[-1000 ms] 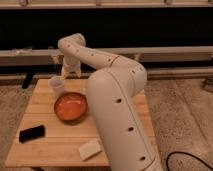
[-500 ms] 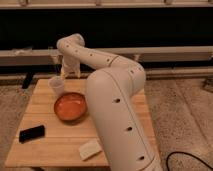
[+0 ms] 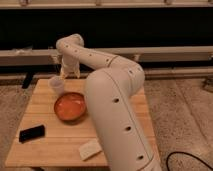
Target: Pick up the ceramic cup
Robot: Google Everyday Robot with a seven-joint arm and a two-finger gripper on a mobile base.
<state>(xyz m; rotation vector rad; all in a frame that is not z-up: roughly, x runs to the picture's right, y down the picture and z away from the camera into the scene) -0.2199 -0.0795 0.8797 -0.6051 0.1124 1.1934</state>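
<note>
Gripper [image 3: 70,73]: hovering at upper left of frame; whether it is gripping cannot be told.
Ceramic cup [image 3: 56,84]: standing upright, just lower-left of it.

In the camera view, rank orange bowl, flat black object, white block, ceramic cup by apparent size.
Largest: orange bowl. Then flat black object, white block, ceramic cup: too alike to rank, cup farther off. The gripper hangs beside it.

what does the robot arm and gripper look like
The arm is glossy off-white, built of thick rounded tube segments with small dark round dots along the shell. The gripper, over the far side of the table beside the ceramic cup, looks pale tan.
</note>
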